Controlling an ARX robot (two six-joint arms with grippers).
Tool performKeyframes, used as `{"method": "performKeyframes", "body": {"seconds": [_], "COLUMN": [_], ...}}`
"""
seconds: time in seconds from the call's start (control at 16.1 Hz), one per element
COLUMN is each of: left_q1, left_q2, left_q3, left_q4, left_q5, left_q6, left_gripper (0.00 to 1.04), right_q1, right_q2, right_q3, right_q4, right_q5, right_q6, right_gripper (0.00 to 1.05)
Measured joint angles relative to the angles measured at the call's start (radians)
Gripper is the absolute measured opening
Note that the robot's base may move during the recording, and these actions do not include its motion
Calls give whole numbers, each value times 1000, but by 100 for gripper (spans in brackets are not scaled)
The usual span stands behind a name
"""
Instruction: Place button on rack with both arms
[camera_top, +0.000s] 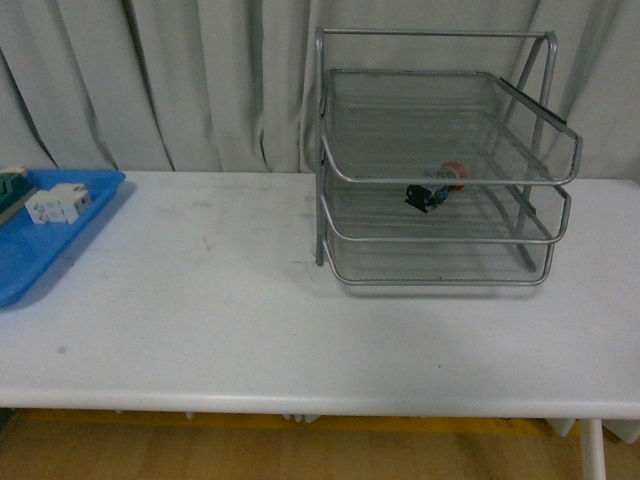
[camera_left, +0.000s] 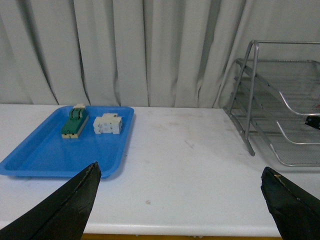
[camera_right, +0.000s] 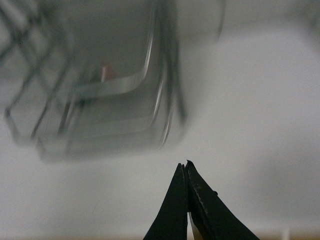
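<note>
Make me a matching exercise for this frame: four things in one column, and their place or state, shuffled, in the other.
Things:
1. button
2. green switch block
3. left tool
4. right tool

Place or state:
A. tips pressed together
B. on the blue tray
C. tips spread wide apart
D. on the middle tier of the rack

Pairs: 1-D, 2-B, 3-C, 4-A

The white table (camera_top: 230, 300) is bare and wide between the blue tray (camera_top: 50, 250) on the left and the rack (camera_top: 440, 160) on the right. The rack's wire shelves sit close together, leaving thin gaps.
</note>
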Motion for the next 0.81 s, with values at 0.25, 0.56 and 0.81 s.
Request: {"method": "performKeyframes", "body": {"seconds": [0.25,0.56,0.81], "left_q1": [1,1,1], "left_q2": [0,0,0], "left_q3": [0,0,0], "left_q4": [0,0,0], "left_q5": [0,0,0], "left_q6": [0,0,0], "left_gripper": [98,98,98], "right_q1": [-82,9,49], "right_q2": [-387,-556,-633], "right_q3": [-160,-227,-274], "right_q4": [86,17,-2], "right_q5": [12,76,138], "right_q6": [-73,-83,-83], "right_gripper": [2,2,2]}}
